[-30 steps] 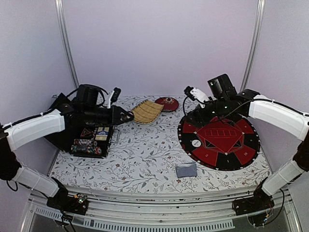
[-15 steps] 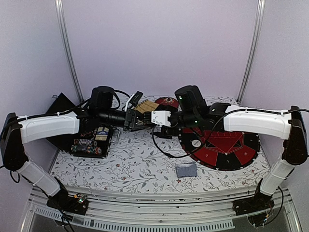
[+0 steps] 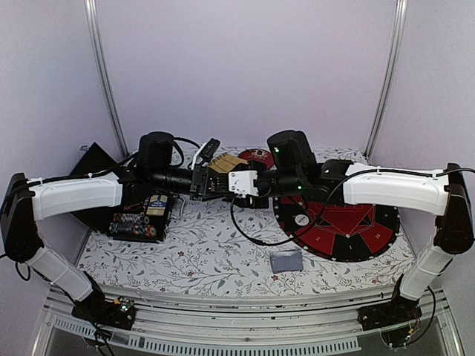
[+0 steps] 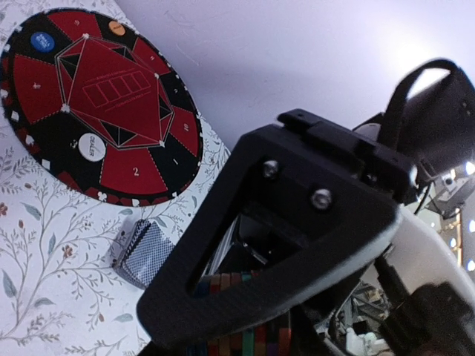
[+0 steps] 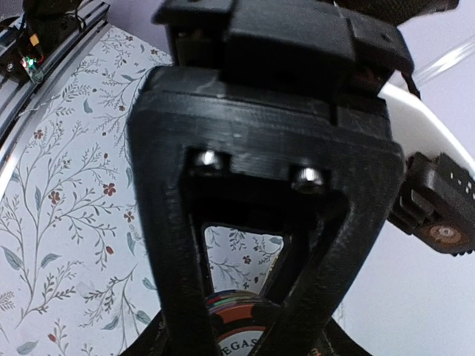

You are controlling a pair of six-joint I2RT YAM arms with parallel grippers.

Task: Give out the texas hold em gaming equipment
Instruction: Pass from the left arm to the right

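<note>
My two grippers meet above the table's middle, the left gripper [image 3: 213,182] and the right gripper [image 3: 228,185] tip to tip. A stack of mixed-colour poker chips [image 4: 245,337] sits in the left gripper's jaws. It also shows end-on, with a "VEGAS" label, between the right gripper's fingers [image 5: 241,326]. The right jaws flank the stack, but their grip is hidden. The grey-blue card deck [image 3: 286,260] lies on the cloth in front of the red-and-black mat [image 3: 349,222]. The white button [image 3: 300,220] lies on the mat's left part. A blue chip [image 4: 42,41] and an orange chip [image 4: 116,28] lie at the mat's rim.
An open black chip case [image 3: 141,219] with rows of chips stands at the left. The woven bamboo tray [image 3: 226,163] and the round red dish [image 3: 256,156] sit at the back, behind the grippers. A cable hangs under the right wrist.
A second ago the arms were apart, the left by the case and the right over the mat. Both swung to the middle and had closed the gap by half a second ago.
</note>
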